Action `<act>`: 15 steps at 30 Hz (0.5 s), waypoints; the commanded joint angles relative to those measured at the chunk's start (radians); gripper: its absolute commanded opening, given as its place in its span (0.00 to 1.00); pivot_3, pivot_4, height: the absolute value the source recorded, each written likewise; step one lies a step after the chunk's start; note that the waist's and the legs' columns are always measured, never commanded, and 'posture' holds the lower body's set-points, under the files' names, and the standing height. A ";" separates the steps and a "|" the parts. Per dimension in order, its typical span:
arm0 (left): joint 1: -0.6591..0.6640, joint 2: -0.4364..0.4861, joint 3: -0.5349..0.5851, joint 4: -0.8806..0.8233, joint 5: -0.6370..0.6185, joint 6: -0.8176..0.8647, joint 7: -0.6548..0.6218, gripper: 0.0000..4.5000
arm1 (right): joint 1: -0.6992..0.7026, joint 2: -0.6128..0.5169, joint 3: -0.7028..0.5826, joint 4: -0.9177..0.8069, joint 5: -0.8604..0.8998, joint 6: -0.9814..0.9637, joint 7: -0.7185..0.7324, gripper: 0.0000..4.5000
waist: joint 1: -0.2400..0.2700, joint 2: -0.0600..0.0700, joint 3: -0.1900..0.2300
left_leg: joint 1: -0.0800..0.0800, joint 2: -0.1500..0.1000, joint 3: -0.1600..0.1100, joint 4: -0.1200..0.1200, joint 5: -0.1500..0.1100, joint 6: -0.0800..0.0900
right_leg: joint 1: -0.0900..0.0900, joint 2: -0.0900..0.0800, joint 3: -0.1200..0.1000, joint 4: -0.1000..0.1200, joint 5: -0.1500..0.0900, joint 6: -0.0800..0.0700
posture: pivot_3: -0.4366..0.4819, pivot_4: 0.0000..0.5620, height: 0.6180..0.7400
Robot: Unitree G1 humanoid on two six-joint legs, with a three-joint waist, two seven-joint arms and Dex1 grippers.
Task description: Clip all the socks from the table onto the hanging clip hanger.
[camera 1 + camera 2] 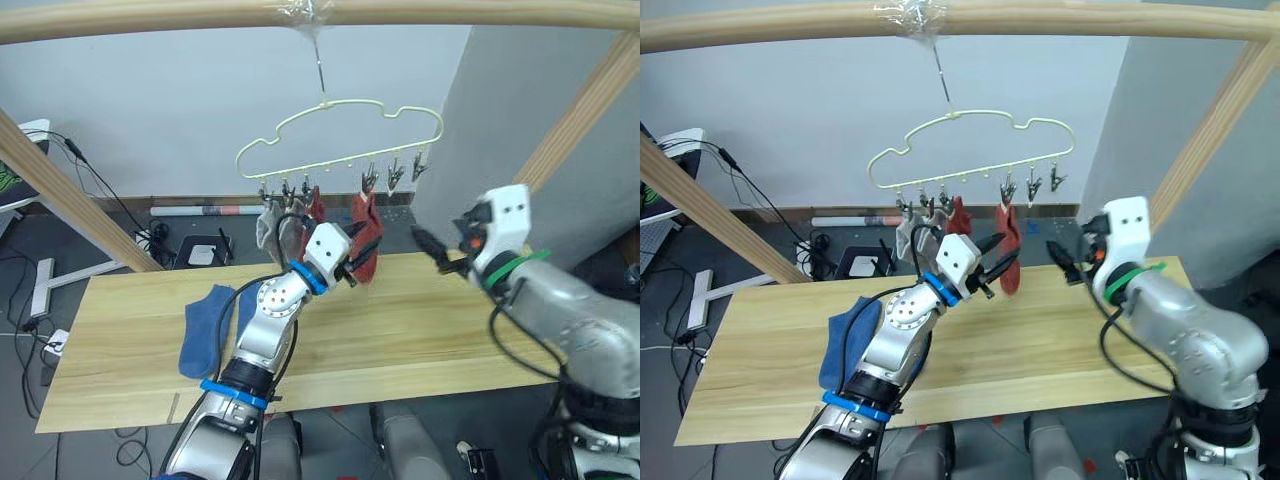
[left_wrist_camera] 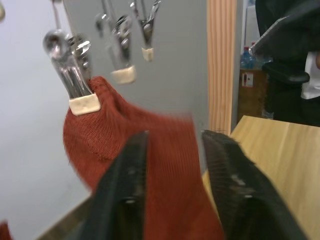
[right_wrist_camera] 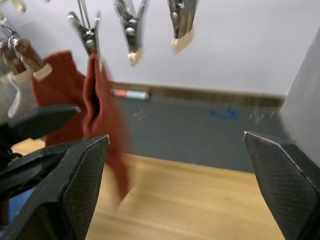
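While hanging lengthwise from its clip on the clip hanger (image 1: 340, 135), rust-red sock (image 1: 367, 238) dangling straight ahead between spread fingers of left gripper (image 1: 358, 262) (nearer arm), right gripper (image 1: 432, 248) wide open off to its right, blue socks (image 1: 206, 328) flat on table (image 1: 420, 330).

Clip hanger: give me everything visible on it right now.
The clip hanger is thin pale-yellow wire with a cloud-like outline, its hook hanging from the wooden pole above the table. A row of small metal clips with pale tips hangs beneath. Grey socks and two rust-red socks hang clipped; the rightmost clips are empty.
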 commanded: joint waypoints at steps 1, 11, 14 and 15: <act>0.028 0.064 0.059 -0.096 -0.023 0.022 -0.014 0.70 | 0.029 0.028 0.108 -0.018 -0.195 -0.212 -0.005 1.00 | 0.002 0.000 0.000 | 0.000 0.000 0.000 0.000 0.000 0.000 | 0.000 0.000 0.000 0.000 0.000 0.000 | 0.40 0.42 1.00; 0.093 0.249 0.159 -0.379 -0.149 0.205 -0.115 0.83 | 0.012 0.145 0.135 0.134 -0.428 -0.433 0.002 0.79 | 0.031 -0.001 0.000 | -0.001 0.000 0.000 0.000 0.000 0.000 | 0.000 0.000 0.000 -0.001 0.000 -0.001 | 0.46 0.42 1.00; 0.089 0.273 0.180 -0.433 -0.158 0.230 -0.110 0.83 | -0.023 0.165 0.136 0.190 -0.472 -0.468 0.012 0.72 | 0.034 -0.001 0.000 | -0.001 0.000 0.000 0.000 0.000 0.000 | 0.000 0.000 0.000 -0.001 0.000 -0.001 | 0.48 0.42 1.00; 0.085 0.280 0.187 -0.448 -0.163 0.243 -0.106 0.83 | -0.036 0.177 0.134 0.210 -0.481 -0.481 0.014 0.72 | 0.034 -0.001 0.000 | -0.001 0.000 0.000 0.000 0.000 0.000 | 0.000 0.000 0.000 -0.001 0.000 -0.001 | 0.48 0.42 1.00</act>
